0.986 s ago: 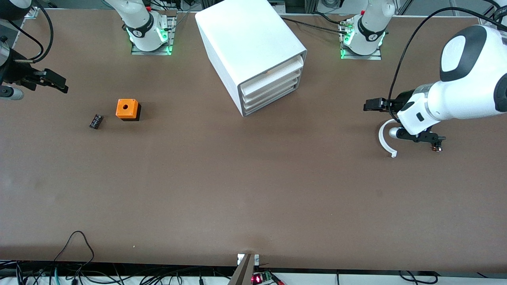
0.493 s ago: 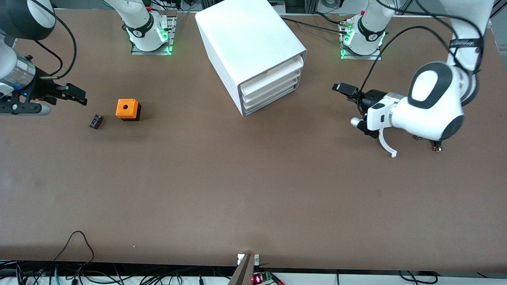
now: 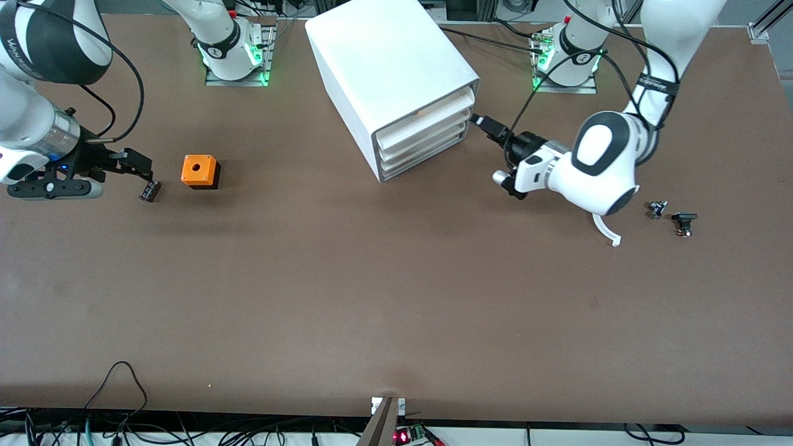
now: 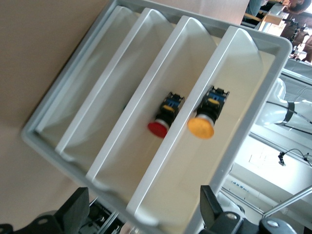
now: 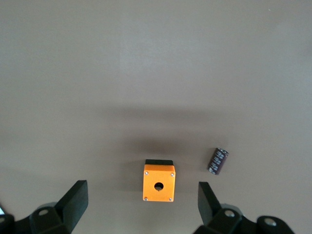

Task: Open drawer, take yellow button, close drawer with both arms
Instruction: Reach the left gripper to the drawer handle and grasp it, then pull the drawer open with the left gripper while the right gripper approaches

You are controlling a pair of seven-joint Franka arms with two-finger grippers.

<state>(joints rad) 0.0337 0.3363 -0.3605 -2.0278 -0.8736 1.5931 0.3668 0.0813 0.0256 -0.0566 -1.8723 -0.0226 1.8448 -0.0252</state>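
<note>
The white cabinet [image 3: 384,62] stands at the table's back, with all four drawers open at the front. The uppermost drawer [image 3: 427,114] also shows in the left wrist view [image 4: 243,73]. Through its open front I see the button [image 4: 201,127], with an orange cap and a black body. My left gripper [image 3: 484,124] is open and empty, right in front of the drawer fronts, and in its own view [image 4: 144,214] it faces them. My right gripper [image 3: 139,166] is open and empty, well above the table near a black cylinder [image 3: 150,189] at the right arm's end. In its own view the right gripper [image 5: 142,204] points at the orange cube.
A red-capped button [image 4: 158,127] lies in the second drawer. An orange cube with a hole [image 3: 199,171] stands by the black cylinder; both also show in the right wrist view [image 5: 158,184]. A white curved piece [image 3: 604,228] and two small black parts [image 3: 683,222] lie at the left arm's end.
My left gripper has swung from the left arm's end of the table to the cabinet's front. My right gripper has moved in toward the black cylinder and the orange cube.
</note>
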